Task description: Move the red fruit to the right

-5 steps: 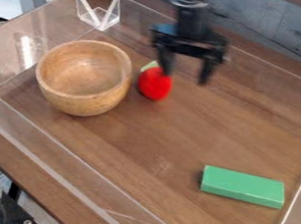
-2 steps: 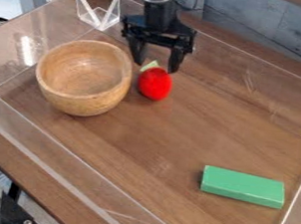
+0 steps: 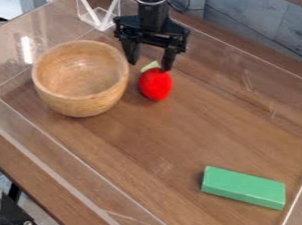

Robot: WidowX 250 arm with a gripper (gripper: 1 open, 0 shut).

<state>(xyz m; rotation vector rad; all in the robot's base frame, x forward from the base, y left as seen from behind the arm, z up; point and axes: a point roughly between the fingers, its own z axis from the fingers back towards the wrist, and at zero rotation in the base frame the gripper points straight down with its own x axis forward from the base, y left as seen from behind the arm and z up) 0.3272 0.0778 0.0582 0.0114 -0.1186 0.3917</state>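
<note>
The red fruit (image 3: 154, 84) is a small bright red toy with a green leafy cap, lying on the wooden table just right of the wooden bowl (image 3: 79, 77). My black gripper (image 3: 149, 60) hangs pointing down right behind and above the fruit, its fingers spread open with nothing between them. One fingertip is close to the bowl's rim, the other just above the fruit's leafy top. I cannot tell whether a finger touches the fruit.
A flat green rectangular block (image 3: 243, 187) lies at the front right. Clear plastic walls (image 3: 96, 12) ring the wooden table. The bowl stands immediately left of the fruit.
The gripper has moved left across the back of the table, from behind-right of the fruit to above its left side. The bowl has shifted slightly left. The fruit stays put.
</note>
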